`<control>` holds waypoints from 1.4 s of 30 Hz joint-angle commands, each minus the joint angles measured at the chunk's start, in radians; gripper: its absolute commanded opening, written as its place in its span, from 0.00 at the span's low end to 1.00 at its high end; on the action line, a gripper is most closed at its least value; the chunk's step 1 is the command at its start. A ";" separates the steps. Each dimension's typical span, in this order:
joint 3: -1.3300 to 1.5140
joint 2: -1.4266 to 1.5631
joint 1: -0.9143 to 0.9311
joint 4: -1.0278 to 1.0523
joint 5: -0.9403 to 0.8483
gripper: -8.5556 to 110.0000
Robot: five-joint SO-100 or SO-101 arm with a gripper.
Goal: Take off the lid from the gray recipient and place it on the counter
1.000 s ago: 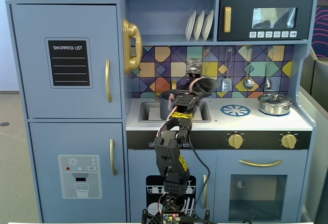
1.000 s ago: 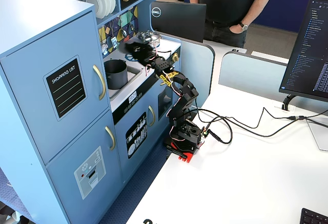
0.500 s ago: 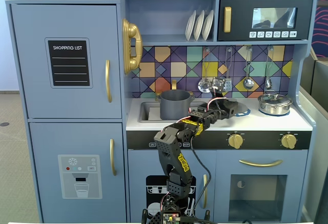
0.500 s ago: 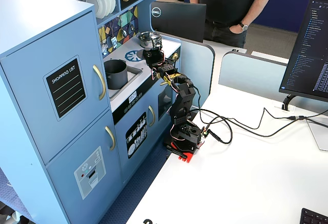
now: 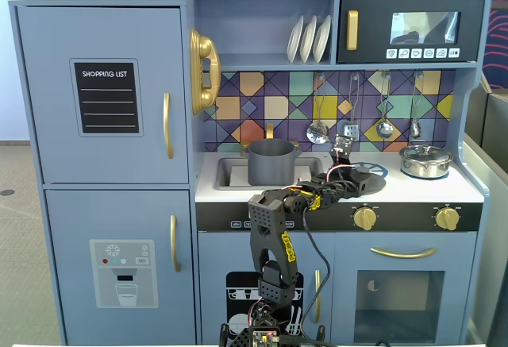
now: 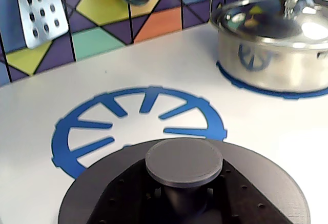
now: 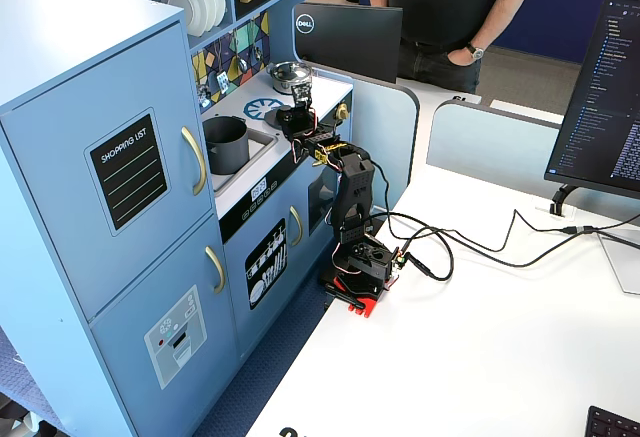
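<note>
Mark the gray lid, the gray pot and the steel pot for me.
gray lid (image 6: 184, 160): wrist view, on its central knob.
gray pot (image 5: 271, 164): a fixed view, on its side wall, standing in the sink.
steel pot (image 6: 277, 62): wrist view, on its shiny side wall.

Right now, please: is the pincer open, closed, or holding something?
Pincer: closed on the lid, gripping its knob from below in the wrist view, low over the counter beside the blue burner print.

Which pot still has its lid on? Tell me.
The small shiny steel pot on the right of the counter in a fixed view. It wears its lid; the tall gray pot in the sink stands open, and its dark lid is at the gripper.
</note>
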 commanded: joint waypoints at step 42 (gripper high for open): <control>0.069 1.066 -0.383 1.442 0.114 0.07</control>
